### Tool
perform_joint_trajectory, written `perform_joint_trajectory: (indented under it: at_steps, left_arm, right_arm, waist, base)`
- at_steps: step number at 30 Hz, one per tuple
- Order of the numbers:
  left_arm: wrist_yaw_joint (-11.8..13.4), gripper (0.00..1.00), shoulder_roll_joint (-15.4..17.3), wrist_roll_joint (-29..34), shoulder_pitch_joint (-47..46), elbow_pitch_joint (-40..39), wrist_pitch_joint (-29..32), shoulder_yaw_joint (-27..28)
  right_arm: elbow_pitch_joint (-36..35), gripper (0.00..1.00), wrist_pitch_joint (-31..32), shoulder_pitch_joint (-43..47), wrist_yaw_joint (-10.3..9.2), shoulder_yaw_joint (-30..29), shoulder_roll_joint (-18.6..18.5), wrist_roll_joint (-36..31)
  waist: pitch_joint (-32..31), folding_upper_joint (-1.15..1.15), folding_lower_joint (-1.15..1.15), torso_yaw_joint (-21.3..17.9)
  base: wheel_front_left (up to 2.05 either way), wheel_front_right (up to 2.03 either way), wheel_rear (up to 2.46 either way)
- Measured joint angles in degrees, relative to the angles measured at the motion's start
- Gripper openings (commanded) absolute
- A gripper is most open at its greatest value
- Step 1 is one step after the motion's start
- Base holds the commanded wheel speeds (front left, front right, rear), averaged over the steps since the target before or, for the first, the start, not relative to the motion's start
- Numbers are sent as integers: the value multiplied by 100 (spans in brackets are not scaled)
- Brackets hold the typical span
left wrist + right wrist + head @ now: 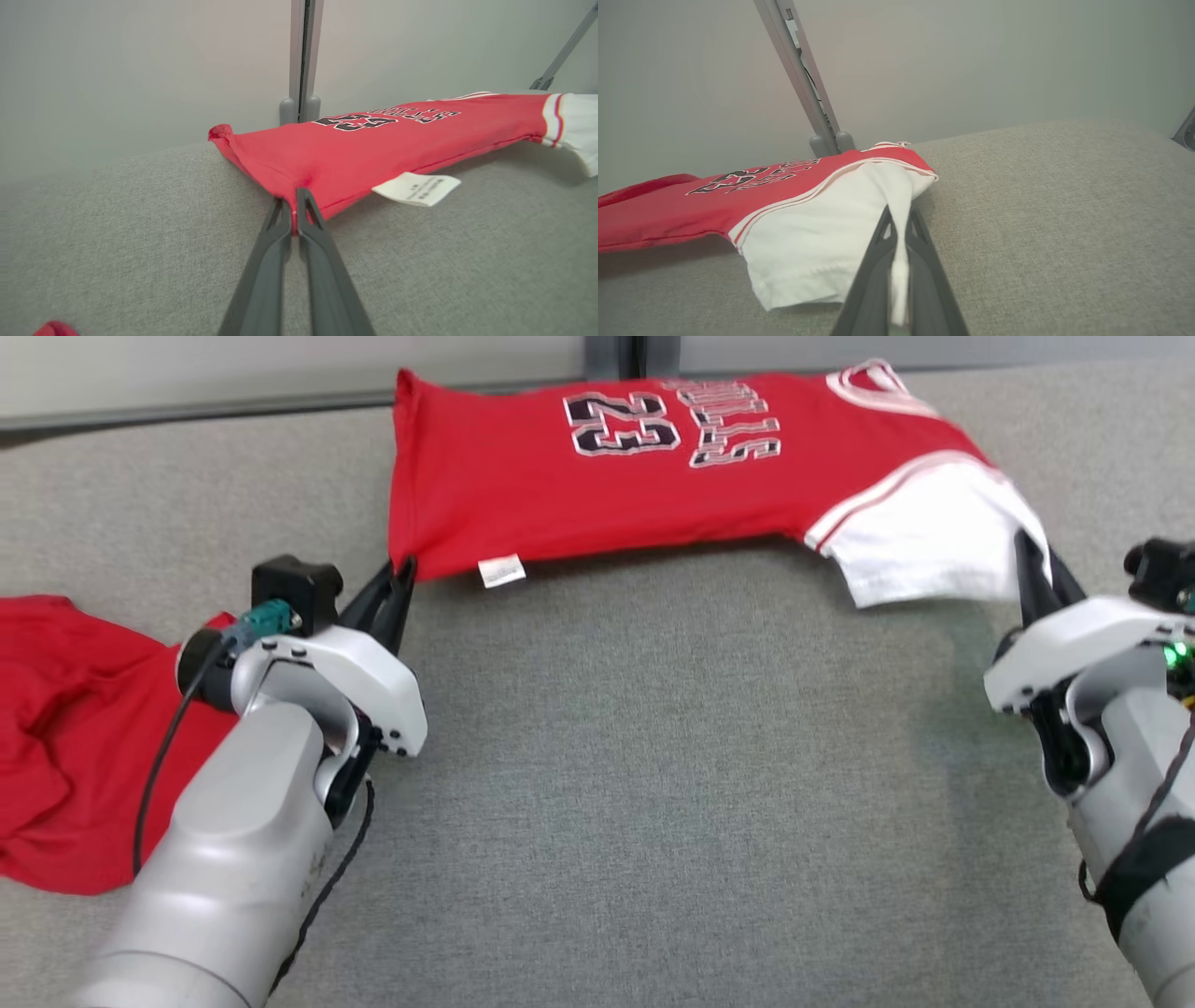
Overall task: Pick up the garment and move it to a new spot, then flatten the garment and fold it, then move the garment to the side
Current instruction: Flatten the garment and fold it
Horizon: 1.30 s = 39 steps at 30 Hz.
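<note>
Reaching in from the bottom corners over a grey table [653,784], the left gripper [405,567] is closed tight on the red bottom corner of a shirt [579,495], just beyond a crumpled red cloth [65,737], while the right gripper [1025,541] is closed tight on the shirt's white sleeve [934,541]. The shirt stretches between them, its near edge lifted and its far side lying on the table by the wall [233,364].

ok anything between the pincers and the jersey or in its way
Nothing between: the left pincer grips the jersey by its red corner, the right pincer by its white sleeve. Another red garment lies to the left.
</note>
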Motion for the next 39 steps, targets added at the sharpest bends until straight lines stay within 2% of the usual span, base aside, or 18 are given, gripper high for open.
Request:
perform_joint_trajectory:
  at_steps: [6, 15, 19, 20, 22, 31, 39]
  left_arm:
    - [-4, 0, 46, -4, 511, -129, 0, -240]
    - [-4, 0, 113, -164, 1252, -313, 0, -447]
    - [-4, 0, 197, -325, 1620, -543, 69, -615]
    - [-4, 0, 261, -438, 1767, -704, 181, -683]
    - [-4, 0, 314, -468, 1851, -805, 232, -728]
    - [0, 0, 965, -998, 2757, -2263, 927, -931]
    - [357, 0, 1607, -1254, 3666, -4067, 1675, -991]
  right_arm:
    - [-70, 0, 399, 581, 1, 234, -266, 498]
    - [-691, 0, 1473, 1423, 5, 780, -772, 1224]
    - [-1149, 0, 2167, 1863, 5, 993, -1126, 1648]
    - [-1408, 0, 2464, 2046, 5, 1055, -1344, 1831]
    - [-1541, 0, 2597, 2138, 5, 1068, -1439, 1920]
    - [-2552, 0, 3767, 2976, 5, 975, -2175, 2504]
    - [-3298, 0, 4491, 3708, 5, 519, -2505, 2660]
  waist:
    - [-408, 0, 0, 56]
    - [-909, 0, 0, 66]
    - [-1108, 0, 0, 64]
    - [-1182, 0, 0, 68]
    - [-1214, 0, 0, 70]
    - [-1388, 0, 0, 119]
    - [-1427, 0, 0, 194]
  base:
    - [0, 0, 0]
    - [0, 0, 0]
    - [0, 0, 0]
    - [0, 0, 0]
    - [0, 0, 0]
    - [0, 0, 0]
    - [0, 0, 0]
